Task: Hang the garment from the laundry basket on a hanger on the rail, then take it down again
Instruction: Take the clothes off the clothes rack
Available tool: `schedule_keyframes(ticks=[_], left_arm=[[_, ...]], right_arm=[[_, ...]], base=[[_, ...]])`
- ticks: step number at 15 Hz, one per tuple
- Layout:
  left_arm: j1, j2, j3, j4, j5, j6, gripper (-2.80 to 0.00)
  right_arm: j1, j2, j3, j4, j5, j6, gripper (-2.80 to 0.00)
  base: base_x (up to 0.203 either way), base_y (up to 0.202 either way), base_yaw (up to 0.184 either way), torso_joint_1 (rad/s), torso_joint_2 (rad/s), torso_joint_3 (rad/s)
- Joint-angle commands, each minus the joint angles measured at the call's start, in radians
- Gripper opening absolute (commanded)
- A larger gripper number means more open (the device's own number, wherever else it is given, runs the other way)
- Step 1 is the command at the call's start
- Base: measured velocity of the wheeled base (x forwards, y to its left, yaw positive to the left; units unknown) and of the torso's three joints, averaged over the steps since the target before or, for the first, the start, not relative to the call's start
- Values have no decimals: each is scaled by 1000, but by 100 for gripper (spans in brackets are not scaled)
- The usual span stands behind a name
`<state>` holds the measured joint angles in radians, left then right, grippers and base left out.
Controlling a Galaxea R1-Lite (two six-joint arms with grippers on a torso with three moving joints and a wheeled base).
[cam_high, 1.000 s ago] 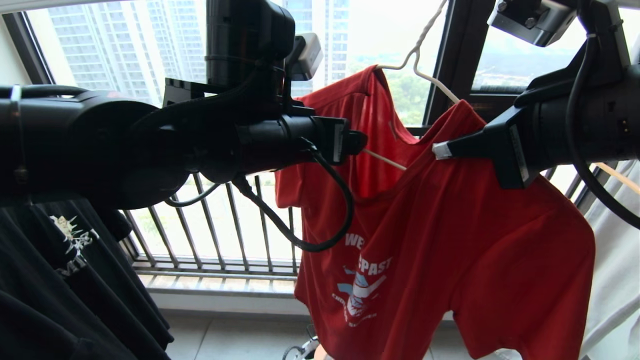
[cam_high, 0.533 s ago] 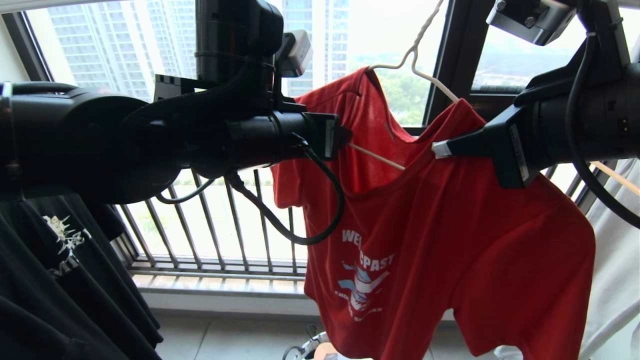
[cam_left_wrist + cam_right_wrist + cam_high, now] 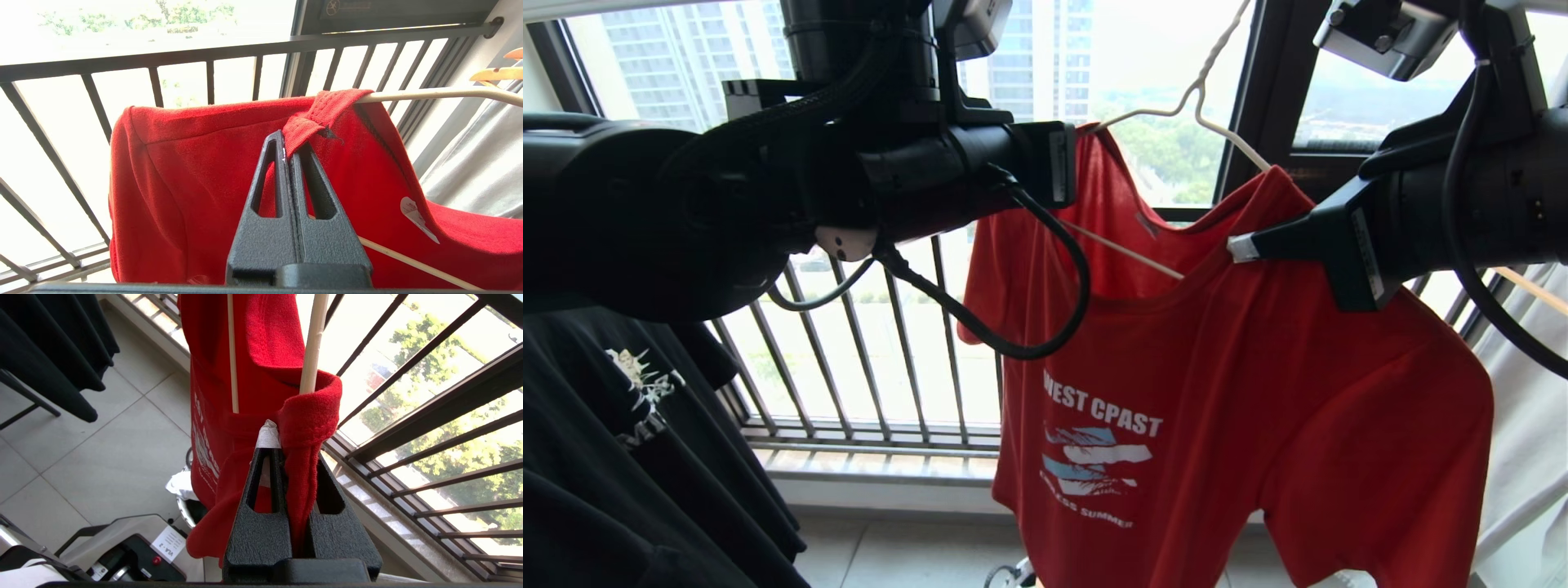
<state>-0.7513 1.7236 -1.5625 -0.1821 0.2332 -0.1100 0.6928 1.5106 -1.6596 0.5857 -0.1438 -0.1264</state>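
Left gripper point(image 3: 291, 152): closed tight, pinching the ribbed collar edge of the T-shirt point(image 3: 1258, 408) at its left shoulder, just under the hanger point(image 3: 1217, 122).
Right gripper point(image 3: 286, 449): closed tight on a bunched fold of the collar at the T-shirt's other shoulder, right beside the hanger's arm; a white strip sits at one fingertip.
T-shirt: red, draped over the hanger, between the two grippers, hanging in front of the window railing point(image 3: 890, 367).
Print on T-shirt: white "WEST CPAST" as it reads through a crease, above a blue-white graphic; smaller line below ends in "SUMMER".
Neck tag point(image 3: 416, 216): white, inside the collar, text too small to read.
Black T-shirt point(image 3: 621, 457): left of the red T-shirt, pale print unreadable.
Laundry basket point(image 3: 192, 506): on the floor below the T-shirt, mostly hidden.
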Motion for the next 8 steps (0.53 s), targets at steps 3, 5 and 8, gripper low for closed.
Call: schedule_keyframes(ticks=[3,5,8], left_arm=[[0,6,-29,-8,0,-2,-280],[1,16,-68,-8,0,-3,-280],[5,23,-94,-7,1,-3,-280]], right_arm=[[4,0,4,5,0,-1,-280],[4,0,6,5,0,-1,-280],[4,-3,7,5,0,-1,-280]], base=[[0,0,0,0,0,0],[0,0,0,0,0,0],[0,0,0,0,0,0]])
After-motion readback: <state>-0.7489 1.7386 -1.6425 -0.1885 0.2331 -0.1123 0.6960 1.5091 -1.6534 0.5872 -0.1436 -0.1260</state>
